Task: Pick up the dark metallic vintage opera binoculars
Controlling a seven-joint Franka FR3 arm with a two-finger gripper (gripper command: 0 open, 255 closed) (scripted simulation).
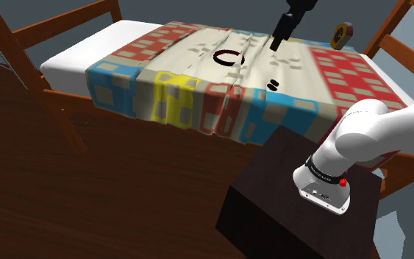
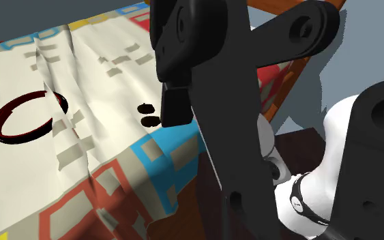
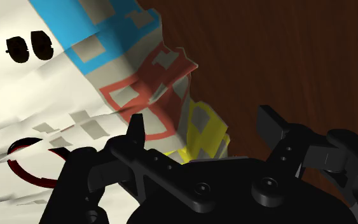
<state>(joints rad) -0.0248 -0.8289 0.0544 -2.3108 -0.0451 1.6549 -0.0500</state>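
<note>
My pincer (image 3: 203,119) hangs with its fingers apart over the patchwork blanket (image 1: 198,70). The binoculars (image 1: 273,84) lie near the bed's near edge, their two lobes one behind the other going in from it. I cannot tell which way they point.

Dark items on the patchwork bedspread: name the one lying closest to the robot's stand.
The small black binoculars, two rounded barrels, lie nearest the dark box stand. The dark red open ring lies farther in; the yellow-and-dark roll at the far edge.
</note>
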